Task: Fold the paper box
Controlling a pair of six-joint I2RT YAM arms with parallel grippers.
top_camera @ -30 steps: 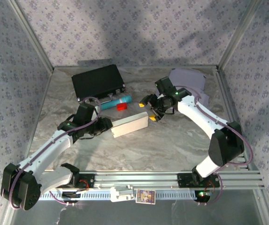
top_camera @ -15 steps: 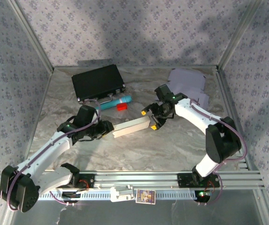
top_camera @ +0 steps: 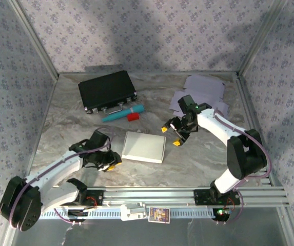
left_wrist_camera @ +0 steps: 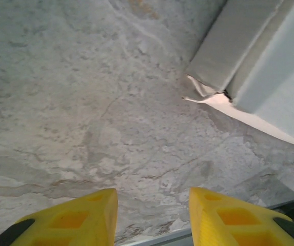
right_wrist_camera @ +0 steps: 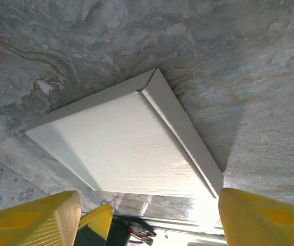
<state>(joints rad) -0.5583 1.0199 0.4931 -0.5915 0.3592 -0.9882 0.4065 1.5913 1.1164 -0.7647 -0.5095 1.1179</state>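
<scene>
Lying flat around the middle of the table is the paper box — white top facing up, looking closed. The left gripper is hovering just left of the box's near-left corner, fingers spread with nothing between them. The right gripper is hanging just right of the box's far-right corner — jaws wide, empty. A black case is sitting at the far left.

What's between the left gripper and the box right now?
Nothing: just bare tabletop separates the left gripper from the box, seen in the left wrist view and from above.
</scene>
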